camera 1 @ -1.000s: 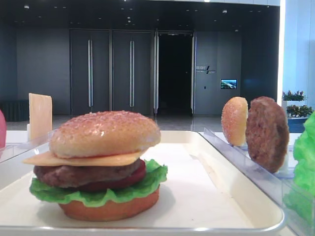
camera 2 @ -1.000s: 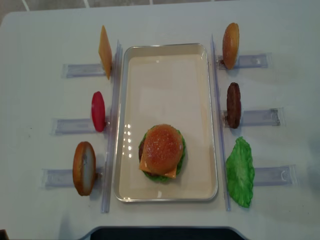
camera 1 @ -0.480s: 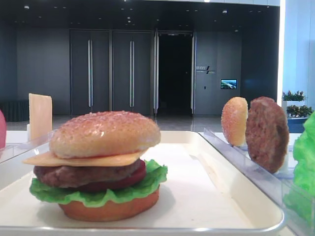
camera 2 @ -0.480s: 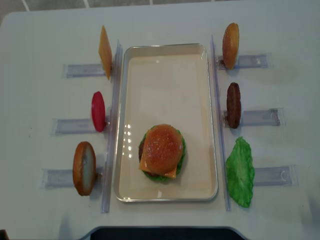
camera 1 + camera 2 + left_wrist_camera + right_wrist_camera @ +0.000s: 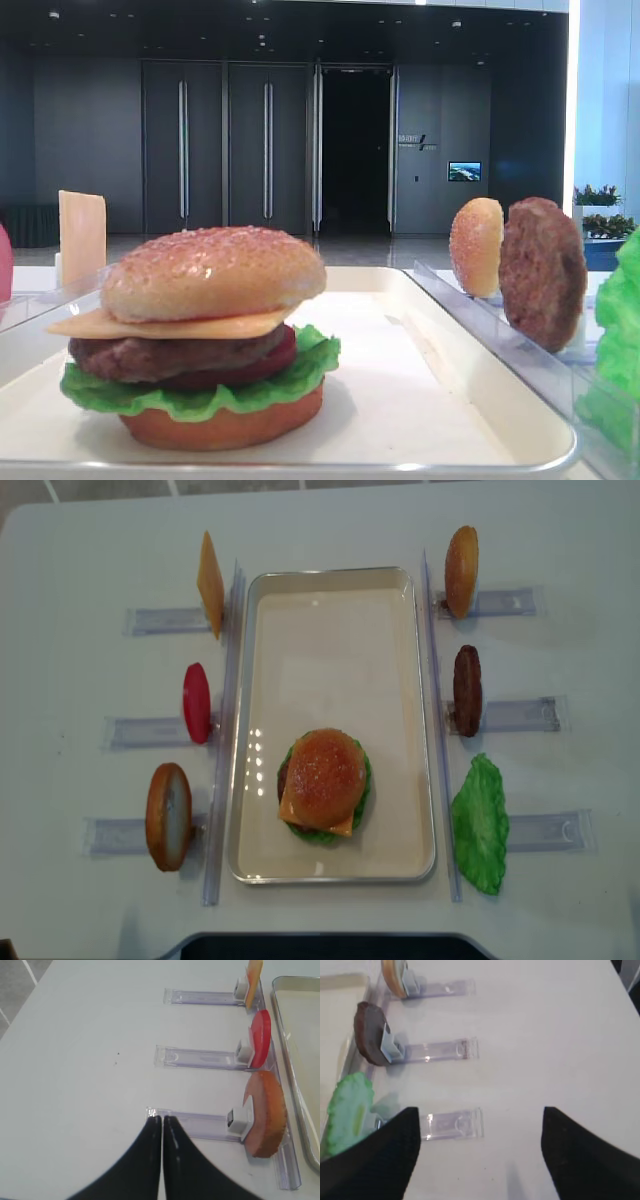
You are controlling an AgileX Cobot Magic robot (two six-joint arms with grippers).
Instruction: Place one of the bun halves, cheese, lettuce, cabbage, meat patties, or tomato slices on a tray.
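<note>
A dark wall (image 5: 90, 130) with tall panelled doors (image 5: 225, 145) is seen behind the white desk (image 5: 90, 540). One doorway (image 5: 354, 150) is left open (unlit inside). A small lit screen (image 5: 464, 171) is mounted nearby, and potted plants (image 5: 598, 195) are lit by daylight at right.

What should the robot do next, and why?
Probably keep both arms back and stop: the seeded bun top already caps the stack on the tray. The right gripper is open and empty; the left gripper is shut on nothing.
</note>
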